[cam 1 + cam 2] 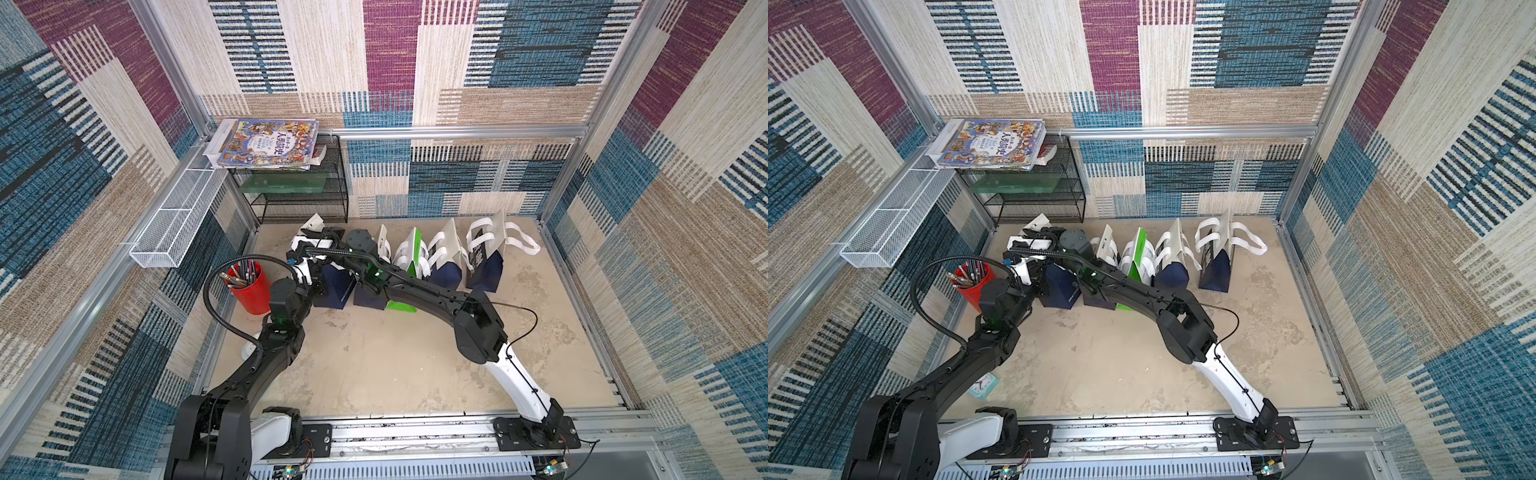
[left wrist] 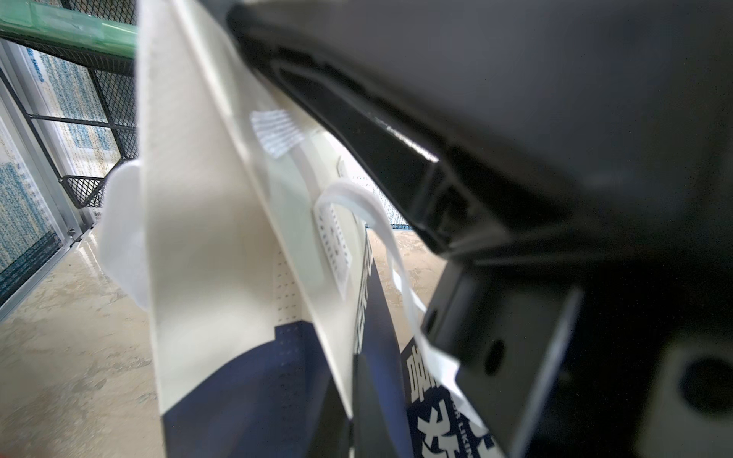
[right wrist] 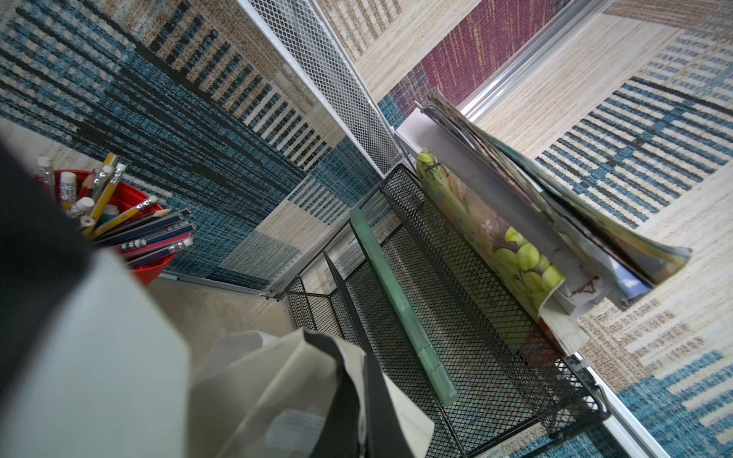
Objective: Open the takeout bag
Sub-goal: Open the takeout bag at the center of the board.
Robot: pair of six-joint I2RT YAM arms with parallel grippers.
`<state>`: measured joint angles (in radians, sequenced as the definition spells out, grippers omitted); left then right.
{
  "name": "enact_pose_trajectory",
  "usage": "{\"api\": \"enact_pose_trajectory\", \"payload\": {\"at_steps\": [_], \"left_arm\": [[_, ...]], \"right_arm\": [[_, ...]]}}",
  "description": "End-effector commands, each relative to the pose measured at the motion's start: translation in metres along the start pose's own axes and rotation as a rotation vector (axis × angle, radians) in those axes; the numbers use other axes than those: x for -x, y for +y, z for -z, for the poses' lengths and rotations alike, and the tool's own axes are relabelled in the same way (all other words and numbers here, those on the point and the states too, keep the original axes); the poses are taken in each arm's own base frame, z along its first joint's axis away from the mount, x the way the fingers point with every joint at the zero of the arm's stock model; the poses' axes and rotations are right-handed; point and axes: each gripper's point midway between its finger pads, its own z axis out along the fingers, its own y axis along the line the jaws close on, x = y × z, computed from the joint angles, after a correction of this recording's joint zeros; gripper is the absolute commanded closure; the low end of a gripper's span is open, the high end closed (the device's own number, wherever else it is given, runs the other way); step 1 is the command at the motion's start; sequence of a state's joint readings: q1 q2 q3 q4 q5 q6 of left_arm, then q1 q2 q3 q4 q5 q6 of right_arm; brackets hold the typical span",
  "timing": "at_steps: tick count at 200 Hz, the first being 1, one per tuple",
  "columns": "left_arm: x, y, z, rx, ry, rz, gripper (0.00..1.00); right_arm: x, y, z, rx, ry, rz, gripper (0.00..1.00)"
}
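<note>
On the far left, a white wire basket [image 1: 174, 224] hangs on the wall. Next comes a red cup [image 1: 253, 293] full of pencils [image 1: 241, 274]. Just behind it stands a black wire shelf [image 1: 303, 199] with books [image 1: 266, 143] on top. In front of the shelf, on the sandy table [image 1: 395, 365], stands the takeout bag [image 1: 336, 286]. It is dark blue at the bottom and white at the top, and it is the first bag in a row. Both arms meet at its top. The left gripper [image 1: 306, 244] is squeezed tight on one white side. The right gripper [image 1: 326, 232] is squeezed tight on the other side. In the left wrist view the two sides of the takeout bag [image 2: 198, 218] stand a little apart, like a V. To the right are more bags, one of them a green and white bag [image 1: 409, 257]. The last bag [image 1: 484, 266] has its white handles flopped out.
</note>
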<state>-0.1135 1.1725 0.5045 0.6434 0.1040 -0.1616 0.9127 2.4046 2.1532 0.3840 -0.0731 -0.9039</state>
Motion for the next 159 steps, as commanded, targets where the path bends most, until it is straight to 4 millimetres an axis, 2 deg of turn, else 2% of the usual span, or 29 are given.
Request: {"api": "enact_pose_trajectory", "payload": {"at_steps": [1, 35, 82, 132, 159], "left_arm": [[0.011, -0.004, 0.002, -0.019, -0.047, -0.029, 1.00], [0.010, -0.002, 0.001, -0.008, -0.048, -0.028, 1.00], [0.004, 0.005, -0.001, 0.025, -0.031, -0.025, 1.00], [-0.009, 0.017, -0.006, 0.086, 0.015, -0.023, 1.00], [-0.018, 0.026, -0.008, 0.133, 0.050, -0.023, 1.00]], "right_arm": [[-0.012, -0.004, 0.000, 0.001, 0.036, -0.007, 1.00], [-0.018, -0.018, 0.001, -0.023, 0.062, -0.008, 1.00], [-0.016, -0.043, 0.008, -0.064, 0.124, 0.038, 1.00], [-0.011, -0.053, 0.016, -0.051, 0.176, 0.119, 1.00], [-0.008, -0.050, 0.021, -0.003, 0.209, 0.183, 1.00]]}}
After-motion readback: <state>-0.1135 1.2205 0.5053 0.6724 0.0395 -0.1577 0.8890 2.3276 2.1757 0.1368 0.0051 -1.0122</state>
